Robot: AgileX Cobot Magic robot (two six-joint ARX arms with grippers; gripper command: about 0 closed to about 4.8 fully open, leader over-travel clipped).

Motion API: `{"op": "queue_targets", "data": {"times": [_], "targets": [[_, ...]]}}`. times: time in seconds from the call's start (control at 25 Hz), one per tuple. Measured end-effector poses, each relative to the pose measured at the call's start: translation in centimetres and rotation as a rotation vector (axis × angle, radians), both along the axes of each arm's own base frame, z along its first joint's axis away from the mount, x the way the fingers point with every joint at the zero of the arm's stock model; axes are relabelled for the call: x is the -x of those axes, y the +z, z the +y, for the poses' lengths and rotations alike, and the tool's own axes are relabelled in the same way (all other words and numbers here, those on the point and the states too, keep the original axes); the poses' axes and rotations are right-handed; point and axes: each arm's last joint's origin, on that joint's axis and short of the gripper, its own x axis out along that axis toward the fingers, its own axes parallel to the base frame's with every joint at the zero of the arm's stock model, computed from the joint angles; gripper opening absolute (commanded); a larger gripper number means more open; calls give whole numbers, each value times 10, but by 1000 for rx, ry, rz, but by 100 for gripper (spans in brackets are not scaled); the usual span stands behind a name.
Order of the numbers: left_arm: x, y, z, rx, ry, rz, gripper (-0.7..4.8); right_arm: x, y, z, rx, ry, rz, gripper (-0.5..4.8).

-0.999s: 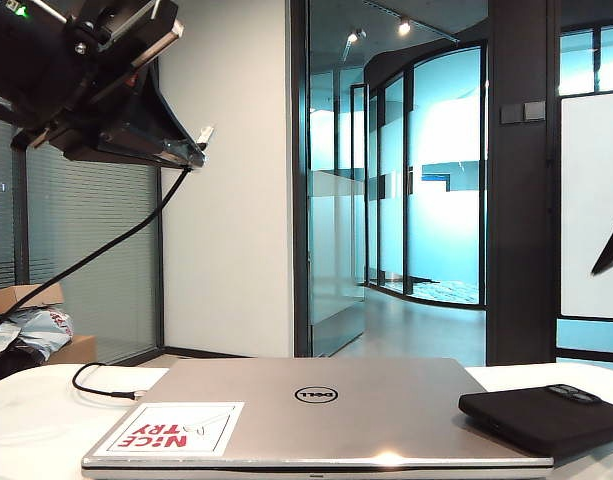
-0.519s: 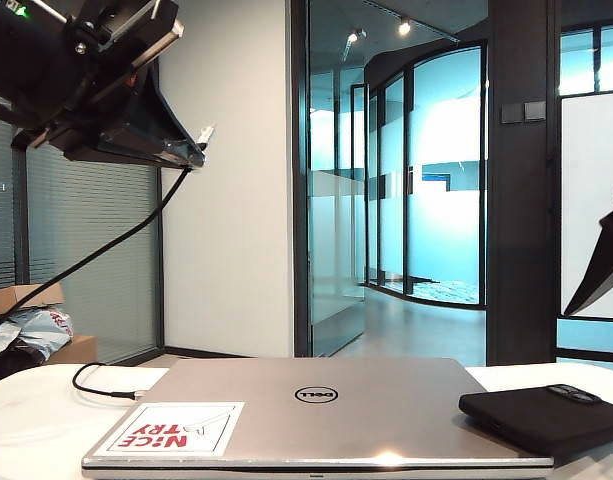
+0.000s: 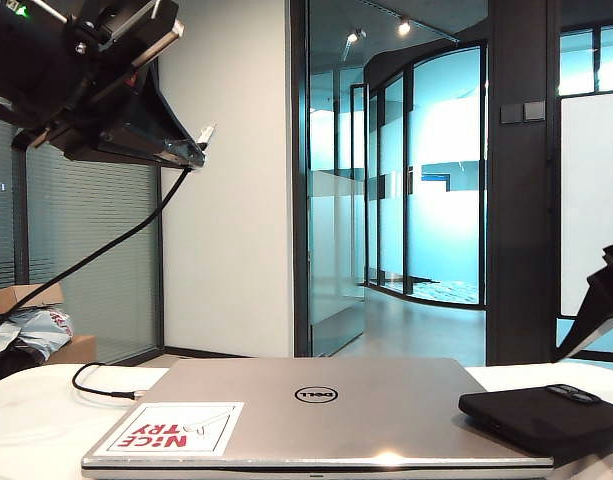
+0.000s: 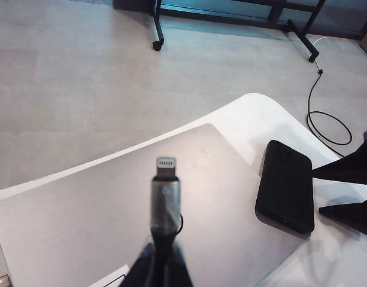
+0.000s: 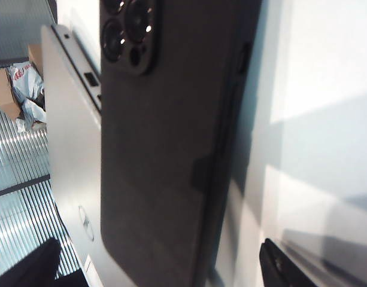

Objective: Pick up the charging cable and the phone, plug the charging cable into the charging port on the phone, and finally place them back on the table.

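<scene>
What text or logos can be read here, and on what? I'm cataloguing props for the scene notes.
"DELL", in a ring logo, upside down to the exterior camera: on the silver laptop lid.
"NICE TRY", red letters, also upside down: on the white sticker at the lid's near left corner.
The phone, charging cable and table show no readable text.

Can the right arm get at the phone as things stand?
Probably yes: the open right end effector hangs straddling the phone, which lies uncovered partly on the laptop's right edge and partly over the table; nothing sits between.
</scene>
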Motion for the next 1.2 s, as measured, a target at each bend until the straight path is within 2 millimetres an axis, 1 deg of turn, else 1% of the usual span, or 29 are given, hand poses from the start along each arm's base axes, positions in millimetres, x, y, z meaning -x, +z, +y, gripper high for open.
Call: {"op": "queue_targets", "data": {"times": [0.52, 0.68, 1.04, 1.2], "targets": [[0, 0, 0, 2, 0, -3, -6, -7, -12, 0, -6, 5, -51, 479], [0, 0, 0, 2, 0, -3, -6, -14, -16, 0, -15, 16, -78, 479], [0, 0, 0, 2, 0, -3, -6, -26, -18, 1, -16, 17, -107, 479], [0, 0, 0, 2, 0, -4, -6, -26, -18, 1, -11, 11, -106, 479]]}}
